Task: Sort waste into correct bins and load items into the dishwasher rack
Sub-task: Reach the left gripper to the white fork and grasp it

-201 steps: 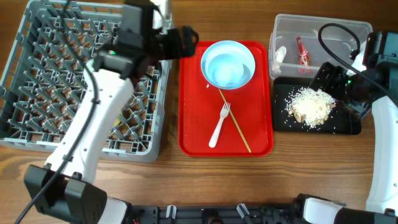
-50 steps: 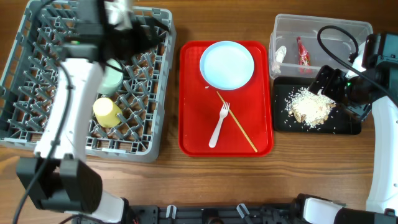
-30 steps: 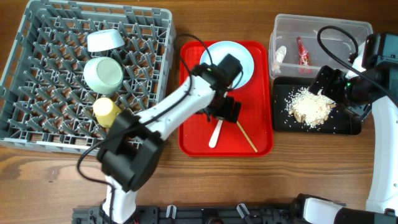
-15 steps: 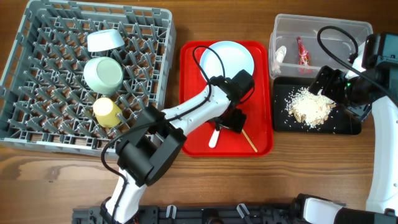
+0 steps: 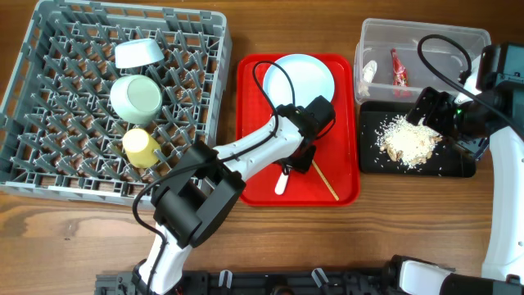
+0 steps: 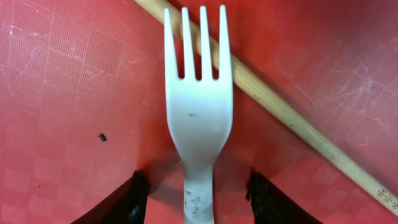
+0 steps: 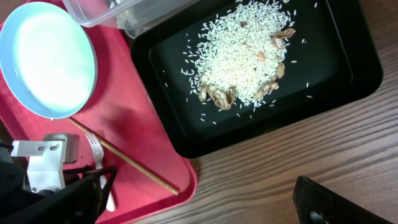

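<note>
The white fork lies on the red tray, its handle between the fingers of my left gripper. Those jaws stand open, with a gap on each side of the handle. From overhead, the left gripper covers most of the fork. The white plate sits at the tray's far end. In the dishwasher rack are a green bowl, a yellow cup and a small white bowl. My right gripper hangs open near the black tray of rice.
A thin wooden stick lies slantwise just right of the fork on the red tray. The clear tub at the back right holds a red wrapper and a white scrap.
My left gripper has settled lower over the fork and its jaws have narrowed around the handle. The right arm has not moved.
</note>
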Robot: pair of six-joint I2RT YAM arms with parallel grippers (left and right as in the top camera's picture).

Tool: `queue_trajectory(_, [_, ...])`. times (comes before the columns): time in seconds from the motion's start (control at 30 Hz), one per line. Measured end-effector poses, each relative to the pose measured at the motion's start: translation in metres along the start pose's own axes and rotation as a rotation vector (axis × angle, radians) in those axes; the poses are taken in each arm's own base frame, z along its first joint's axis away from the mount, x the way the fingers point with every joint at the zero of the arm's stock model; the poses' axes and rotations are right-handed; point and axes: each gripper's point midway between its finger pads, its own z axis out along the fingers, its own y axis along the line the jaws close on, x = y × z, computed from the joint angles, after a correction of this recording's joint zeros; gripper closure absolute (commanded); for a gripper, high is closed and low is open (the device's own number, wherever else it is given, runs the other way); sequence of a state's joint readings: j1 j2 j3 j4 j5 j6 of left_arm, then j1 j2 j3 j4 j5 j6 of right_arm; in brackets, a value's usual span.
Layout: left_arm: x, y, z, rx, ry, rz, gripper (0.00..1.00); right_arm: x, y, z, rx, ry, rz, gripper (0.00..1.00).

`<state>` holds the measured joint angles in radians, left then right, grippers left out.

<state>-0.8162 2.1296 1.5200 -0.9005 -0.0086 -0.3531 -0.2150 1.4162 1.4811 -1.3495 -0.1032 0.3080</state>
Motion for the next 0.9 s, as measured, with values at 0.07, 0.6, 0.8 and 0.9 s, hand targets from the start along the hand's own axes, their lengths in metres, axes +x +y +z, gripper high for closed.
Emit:
queue_trajectory(0.07, [-0.0004, 0.0007, 0.0000, -0.005, -0.003, 0.001, 0.57, -0.0001, 0.0000, -0.0001, 0.000, 0.000, 0.000, 0.00])
queue_trajectory(0.6, [0.0003, -0.0055, -0.0001, 0.005, -0.006, 0.011, 0.80, 0.0000, 0.0000, -0.0001, 0.000, 0.000, -0.003, 0.00])
queue_trajectory(0.8, [0.0006, -0.0066, -0.0001, 0.010, -0.005, 0.012, 0.84, 0.0000, -0.0001, -0.0001, 0.000, 0.000, -0.003, 0.00])
queue_trajectory(0.9, [0.0009, -0.0071, -0.0001, 0.011, -0.005, 0.013, 0.89, 0.0000, -0.0001, -0.0001, 0.000, 0.000, -0.003, 0.00])
